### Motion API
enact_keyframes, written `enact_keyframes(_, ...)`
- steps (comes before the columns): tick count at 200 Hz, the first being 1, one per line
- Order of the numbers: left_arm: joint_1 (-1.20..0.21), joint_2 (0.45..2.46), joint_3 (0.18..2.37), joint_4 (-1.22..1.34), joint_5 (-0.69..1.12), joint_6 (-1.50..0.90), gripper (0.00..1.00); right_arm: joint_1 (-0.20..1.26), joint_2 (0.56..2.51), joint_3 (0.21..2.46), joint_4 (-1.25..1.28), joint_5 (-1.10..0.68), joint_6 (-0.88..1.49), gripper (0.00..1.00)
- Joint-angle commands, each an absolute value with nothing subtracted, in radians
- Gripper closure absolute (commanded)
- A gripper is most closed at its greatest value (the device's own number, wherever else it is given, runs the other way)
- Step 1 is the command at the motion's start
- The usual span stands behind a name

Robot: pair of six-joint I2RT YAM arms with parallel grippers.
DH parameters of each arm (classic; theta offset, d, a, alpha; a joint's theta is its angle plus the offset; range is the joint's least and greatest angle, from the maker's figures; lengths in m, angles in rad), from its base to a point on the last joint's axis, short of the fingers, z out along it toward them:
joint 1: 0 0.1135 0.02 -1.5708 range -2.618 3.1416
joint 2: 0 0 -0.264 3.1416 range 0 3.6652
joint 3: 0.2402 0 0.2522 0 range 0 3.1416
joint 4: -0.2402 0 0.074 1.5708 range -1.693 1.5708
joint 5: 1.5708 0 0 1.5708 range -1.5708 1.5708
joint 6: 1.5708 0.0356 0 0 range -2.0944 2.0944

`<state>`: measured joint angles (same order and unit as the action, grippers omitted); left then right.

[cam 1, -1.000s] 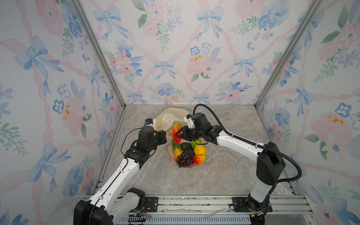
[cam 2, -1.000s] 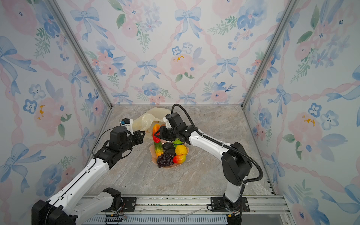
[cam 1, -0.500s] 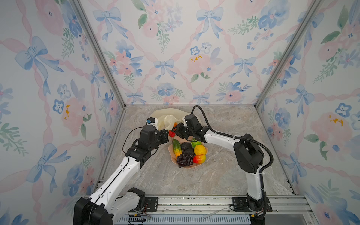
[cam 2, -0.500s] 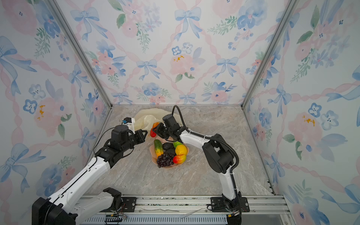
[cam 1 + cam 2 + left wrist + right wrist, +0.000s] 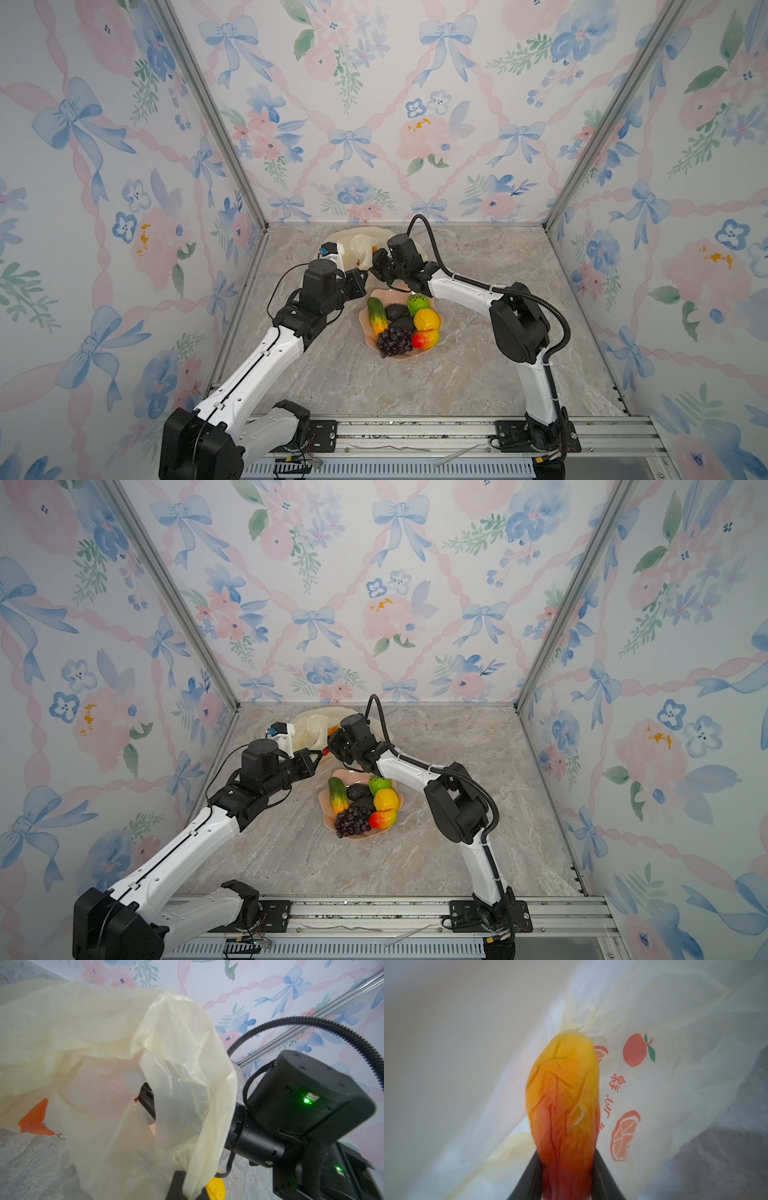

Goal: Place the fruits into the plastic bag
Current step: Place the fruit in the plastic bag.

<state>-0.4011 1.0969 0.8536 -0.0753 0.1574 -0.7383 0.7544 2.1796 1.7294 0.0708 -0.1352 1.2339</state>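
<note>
Red-orange mango (image 5: 562,1095), over the bowl (image 5: 405,356) a second ago, now sits inside the plastic bag (image 5: 83,1032), pinched by the right gripper (image 5: 566,1172), the left gripper (image 5: 360,279) clamped on the rim: ready to release.

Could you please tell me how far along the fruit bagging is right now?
Not done yet: no fruit shows lying loose in the thin pale-yellow plastic bag. In hand: the left gripper pinches the bag's edge; the right gripper holds a red-orange toy mango inside its mouth. Left: seven toy fruits sit in the salmon-pink scalloped bowl, including the dark purple grape bunch and yellow lemon.
</note>
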Motion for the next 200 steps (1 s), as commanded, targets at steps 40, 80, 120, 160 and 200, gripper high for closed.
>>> enact_keyframes(40,-0.424,1.127,0.903,-0.034,0.216,-0.741,1.0,0.739,2.301,1.871,0.023,-0.072,1.287,0.66)
enact_keyframes(80,-0.425,1.141,0.901,-0.018,0.229,-0.725,1.0,0.734,2.353,1.937,-0.02,-0.074,1.278,0.61)
enact_keyframes(120,-0.404,1.151,0.887,0.003,0.247,-0.713,1.0,0.732,2.411,2.006,-0.078,-0.102,1.269,0.53)
enact_keyframes(160,-0.367,1.156,0.874,0.003,0.276,-0.709,1.0,0.738,2.44,2.084,-0.135,-0.133,1.234,0.46)
enact_keyframes(200,-0.312,1.152,0.839,0.012,0.305,-0.712,1.0,0.763,2.454,2.243,-0.277,-0.195,1.093,0.29)
